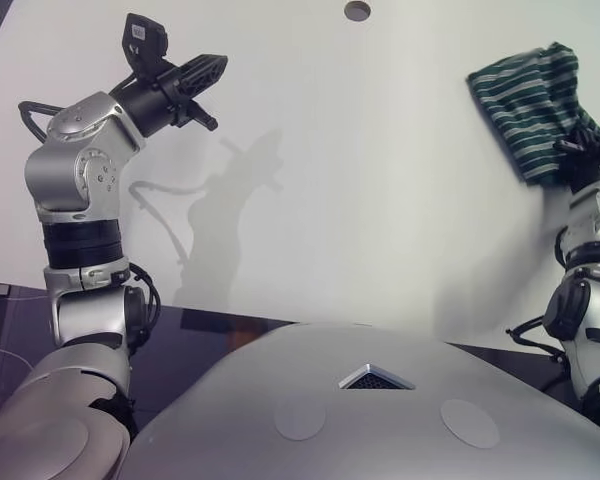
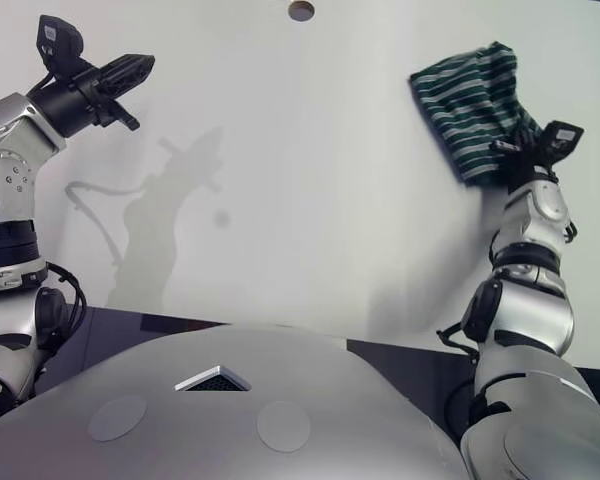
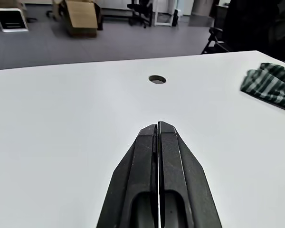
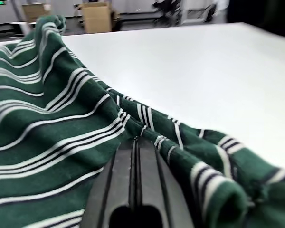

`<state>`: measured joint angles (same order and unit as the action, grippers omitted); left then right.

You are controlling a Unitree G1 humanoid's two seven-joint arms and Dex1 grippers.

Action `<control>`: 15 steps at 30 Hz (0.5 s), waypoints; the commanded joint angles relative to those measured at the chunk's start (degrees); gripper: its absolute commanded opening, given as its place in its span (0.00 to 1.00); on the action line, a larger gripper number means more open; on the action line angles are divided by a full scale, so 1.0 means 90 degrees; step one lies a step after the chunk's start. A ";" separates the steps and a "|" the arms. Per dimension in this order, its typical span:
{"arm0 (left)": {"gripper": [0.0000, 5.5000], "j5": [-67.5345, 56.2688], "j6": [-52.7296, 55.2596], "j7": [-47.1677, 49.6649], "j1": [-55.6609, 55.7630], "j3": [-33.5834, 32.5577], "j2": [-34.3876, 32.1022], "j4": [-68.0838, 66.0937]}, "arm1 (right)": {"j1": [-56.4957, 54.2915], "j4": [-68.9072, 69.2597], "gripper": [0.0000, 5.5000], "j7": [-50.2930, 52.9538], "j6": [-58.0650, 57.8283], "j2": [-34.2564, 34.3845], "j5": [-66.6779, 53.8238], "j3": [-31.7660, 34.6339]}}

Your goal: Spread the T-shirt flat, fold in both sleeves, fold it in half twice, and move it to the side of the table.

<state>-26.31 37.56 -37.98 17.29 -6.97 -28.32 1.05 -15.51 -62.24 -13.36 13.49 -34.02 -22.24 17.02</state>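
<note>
The T-shirt (image 1: 528,105), green with white stripes, lay folded in a compact, roughly rectangular bundle at the far right of the white table (image 1: 380,200), close to the right edge and not spread flat. The right gripper (image 4: 135,138) was up against the near edge of that bundle. In the right wrist view its two fingers were pressed together with only a hairline between them. A striped fold of cloth ran straight across their tips and draped off to either side, so it looked to me as though the fabric was pinched there, though the cloth covered the tips themselves. The rest of the shirt rose in loose folds beyond the fingers. On the other side, the left gripper (image 1: 212,68) was held above the far left part of the table, well apart from the shirt, pointing out across the bare surface. Its fingers (image 3: 147,156) were closed flush against each other with nothing between them. A small round hole (image 1: 357,10) sat in the tabletop near the far edge, roughly between the two arms. In the left wrist view I saw cardboard boxes (image 3: 80,14) on the floor of the room beyond the table.
</note>
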 commanded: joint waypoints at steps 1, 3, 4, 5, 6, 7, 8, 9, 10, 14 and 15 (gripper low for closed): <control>0.00 0.0372 -0.0501 0.0486 -0.0098 -0.0048 0.0205 -0.0254 | 0.2665 -0.0509 0.00 0.3232 -0.0146 0.0647 0.0952 -0.0060; 0.00 0.0378 -0.0605 0.0553 0.0000 0.0074 0.0292 -0.0275 | 0.2444 0.1338 0.00 0.3756 0.0032 0.0523 0.1407 -0.0057; 0.00 0.0356 -0.0718 0.0607 0.0018 0.0067 0.0378 -0.0331 | 0.2376 0.2732 0.00 0.3869 -0.0018 0.0550 0.1766 -0.0180; 0.00 0.0361 -0.0877 0.0731 -0.0045 0.0050 0.0557 -0.0345 | 0.2176 0.3920 0.00 0.3839 0.0016 0.0560 0.2079 -0.0398; 0.00 0.0379 -0.1033 0.0888 -0.0138 0.0033 0.0754 -0.0314 | 0.1984 0.4807 0.00 0.3741 -0.0013 0.0586 0.2272 -0.0605; 0.00 0.0387 -0.1178 0.1083 -0.0270 0.0045 0.1003 -0.0212 | 0.1765 0.5458 0.00 0.3575 -0.0074 0.0609 0.2352 -0.0780; 0.00 0.0369 -0.1333 0.1222 -0.0408 0.0052 0.1237 -0.0101 | 0.1510 0.5999 0.00 0.3374 -0.0261 0.0703 0.2340 -0.0982; 0.00 0.0422 -0.1551 0.1381 -0.0524 0.0119 0.1490 -0.0027 | 0.1312 0.6395 0.00 0.3158 -0.0430 0.0771 0.2291 -0.1142; 0.00 0.0557 -0.1863 0.1659 -0.0587 0.0168 0.1800 -0.0065 | 0.1102 0.6759 0.00 0.2927 -0.0624 0.0859 0.2230 -0.1336; 0.00 0.1066 -0.2971 0.2716 -0.0863 0.0196 0.2773 -0.0309 | 0.0585 0.7318 0.00 0.2230 -0.1409 0.1177 0.2085 -0.1819; 0.00 0.1184 -0.3183 0.2859 -0.0915 0.0225 0.2888 -0.0333 | 0.0541 0.7381 0.00 0.2110 -0.1569 0.1252 0.2076 -0.1849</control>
<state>-17.70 11.68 -14.69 9.98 -5.24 -3.93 -1.17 -11.11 3.54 7.52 2.82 -23.72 -3.02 0.62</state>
